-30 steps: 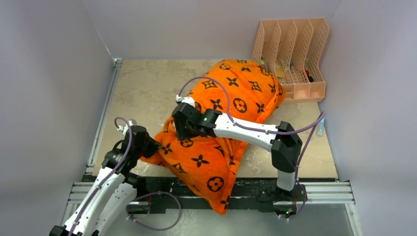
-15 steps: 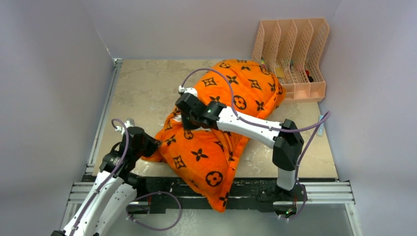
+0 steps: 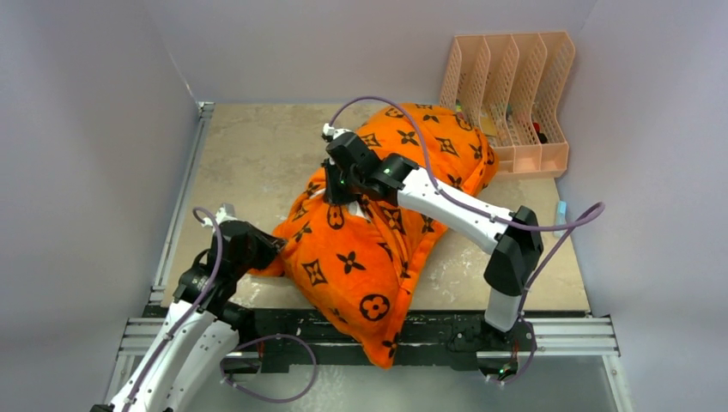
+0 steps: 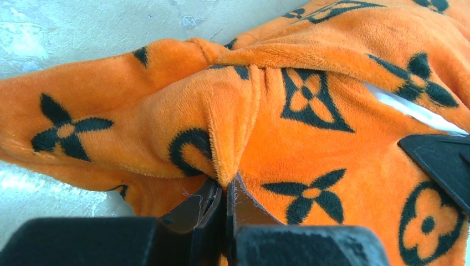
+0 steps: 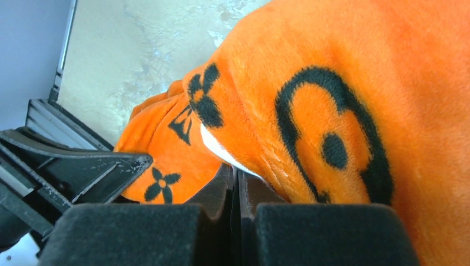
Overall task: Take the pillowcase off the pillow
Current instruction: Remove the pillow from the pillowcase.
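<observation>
Orange plush, printed with black flowers, stars and circles: the pillowcase [image 3: 386,249] is seen stretched diagonally across the tabletop [image 3: 257,154]. One end is bunched up against the near left corner of the peach file rack [image 3: 515,86]. The other end is draped over the table's front edge, well apart from the rack. The pillow [image 5: 219,147] is almost wholly hidden inside the cover. Only slivers of white are shown in the wrist views: one beneath an orange fold in the right wrist view, and another as a thin strip between folds in the left wrist view.

The left gripper [image 3: 271,250] is placed at the corner of the fabric that lies farthest to the left of the rack, low over the table. It is clenched on the pillowcase: in its own view a ridge of plush is pinched between the two black fingers, which are pressed tight against it.

The right gripper [image 3: 336,190] is held roughly midway between the rack and the left gripper, above the cover's left edge. Its fingers are squeezed together with no gap between them. The edge of the orange fabric is caught at their tips, and from above the plush is seen gathered into a raised peak under the wrist. The right arm is reached across the cover from the rack's side, its purple cable looped over the fabric.

The pillowcase is still on the pillow, with most of the cover wrinkled and humped over the stuffing.
</observation>
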Controlling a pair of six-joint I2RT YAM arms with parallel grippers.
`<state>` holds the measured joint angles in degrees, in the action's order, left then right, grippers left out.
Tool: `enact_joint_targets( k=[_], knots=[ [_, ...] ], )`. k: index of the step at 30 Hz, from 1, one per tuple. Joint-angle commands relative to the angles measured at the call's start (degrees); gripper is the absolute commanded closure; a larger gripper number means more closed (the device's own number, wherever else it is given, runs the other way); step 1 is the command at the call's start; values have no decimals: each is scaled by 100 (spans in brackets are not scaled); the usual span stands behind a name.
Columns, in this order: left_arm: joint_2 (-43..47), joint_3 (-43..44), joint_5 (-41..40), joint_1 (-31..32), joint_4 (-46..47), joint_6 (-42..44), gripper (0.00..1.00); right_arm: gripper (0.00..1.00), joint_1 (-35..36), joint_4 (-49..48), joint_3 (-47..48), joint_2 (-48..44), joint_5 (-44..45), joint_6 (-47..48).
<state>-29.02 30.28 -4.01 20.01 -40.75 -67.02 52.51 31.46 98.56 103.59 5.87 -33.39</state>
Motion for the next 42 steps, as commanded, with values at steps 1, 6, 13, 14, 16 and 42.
enact_joint_targets(
  k=[1, 6, 13, 14, 16, 42],
  knots=[
    [-88, -176, -65, 3, -980, 181, 100, 100, -742, -529, 443, -416, 135, 959],
    [-242, -281, 160, 3, -546, 141, 100, 100, -419, -854, -377, -627, -2787, 1226],
    [-299, -157, 129, 3, -12, -64, 91, 95, 1539, -708, -1564, -786, -1551, 1603],
    [-313, -107, 127, 3, 8, -65, 84, 95, 1624, -757, -1723, -792, -1367, 1478],
    [-318, -54, 125, 3, 15, -85, 70, 92, 1716, -998, -1994, -852, -1186, 1170],
    [-276, 1523, 824, 3, -609, 900, 27, 72, 1902, -4246, -4170, -1507, -1230, -400]
  ],
)
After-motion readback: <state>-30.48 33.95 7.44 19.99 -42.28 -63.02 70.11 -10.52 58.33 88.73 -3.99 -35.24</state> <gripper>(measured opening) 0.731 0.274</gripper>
